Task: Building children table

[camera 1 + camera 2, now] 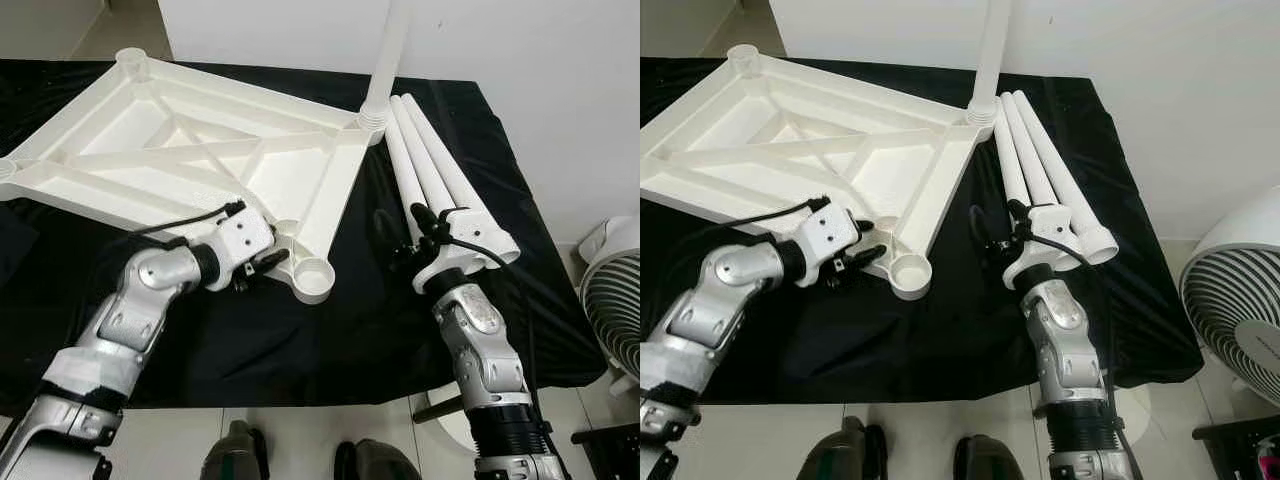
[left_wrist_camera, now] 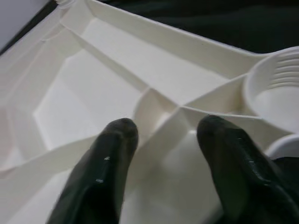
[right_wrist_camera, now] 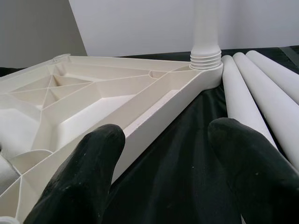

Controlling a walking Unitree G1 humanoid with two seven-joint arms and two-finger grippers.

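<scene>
I had the left gripper (image 1: 262, 268) spread open at the tabletop's (image 1: 190, 150) near corner socket (image 1: 313, 272). The right gripper (image 1: 992, 240), open, sat beside three loose legs (image 1: 1045, 170) at three o'clock; I judged grabbing one squarely mid-shaft best.

One white tabletop (image 1: 190, 150) lies upside down on the black-draped table (image 1: 300, 340), reaching ahead of the left pincer (image 1: 262, 268). One white leg (image 1: 385, 70) stands upright in its far corner socket. Three more white legs (image 1: 440, 180) lie side by side just beside the right pincer (image 1: 412, 240). Two pincers are in view. One fan (image 1: 610, 300) stands well off beyond the right pincer.
</scene>
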